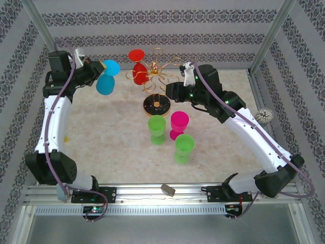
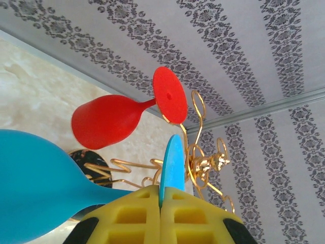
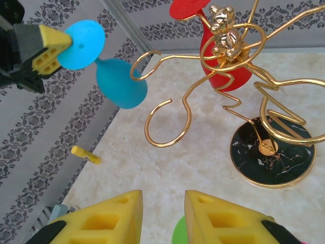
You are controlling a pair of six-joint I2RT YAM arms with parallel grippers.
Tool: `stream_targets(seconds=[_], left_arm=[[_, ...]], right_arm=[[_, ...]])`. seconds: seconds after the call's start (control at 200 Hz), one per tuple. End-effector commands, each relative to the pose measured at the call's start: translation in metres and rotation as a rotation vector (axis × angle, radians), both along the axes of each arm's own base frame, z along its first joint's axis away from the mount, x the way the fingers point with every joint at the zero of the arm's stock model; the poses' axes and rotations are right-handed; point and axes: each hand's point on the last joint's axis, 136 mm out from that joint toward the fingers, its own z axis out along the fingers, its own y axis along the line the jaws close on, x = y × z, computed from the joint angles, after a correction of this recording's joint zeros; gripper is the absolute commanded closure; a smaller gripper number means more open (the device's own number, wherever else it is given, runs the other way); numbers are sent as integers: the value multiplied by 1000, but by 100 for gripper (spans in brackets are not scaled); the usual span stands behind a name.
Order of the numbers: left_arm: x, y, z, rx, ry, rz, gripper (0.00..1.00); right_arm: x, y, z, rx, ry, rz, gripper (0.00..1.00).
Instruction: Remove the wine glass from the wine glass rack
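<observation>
Where the blue wine glass is: off the wine glass rack, in the air to its left, apart from the wire arms.
Left gripper: jaws closed on the blue wine glass's round foot.
Right gripper: jaws parted, nothing between them, close beside the rack.
Red glass: hangs bowl-down on the rack.
Tabletop: green glass, pink glass and second green glass stand before the rack.

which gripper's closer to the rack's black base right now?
Right. The right gripper hovers close beside the rack's upper wire arms, open and empty. The left gripper is well off to the rack's left, shut on the foot of the blue wine glass.
</observation>
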Motion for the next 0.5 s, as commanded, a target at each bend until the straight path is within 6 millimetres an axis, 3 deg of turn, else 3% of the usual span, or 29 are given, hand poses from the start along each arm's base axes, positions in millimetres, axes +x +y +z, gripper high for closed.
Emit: stream_targets(seconds=[0.0, 0.3, 0.495], left_arm=[[-24, 1, -14, 92, 24, -28, 100], [-84, 7, -44, 292, 64, -24, 100], [-117, -7, -62, 413, 41, -82, 100]], right_arm=[[-1, 3, 7, 36, -6, 18, 71], [-12, -3, 8, 48, -14, 27, 71], [-22, -6, 2, 49, -7, 39, 71]])
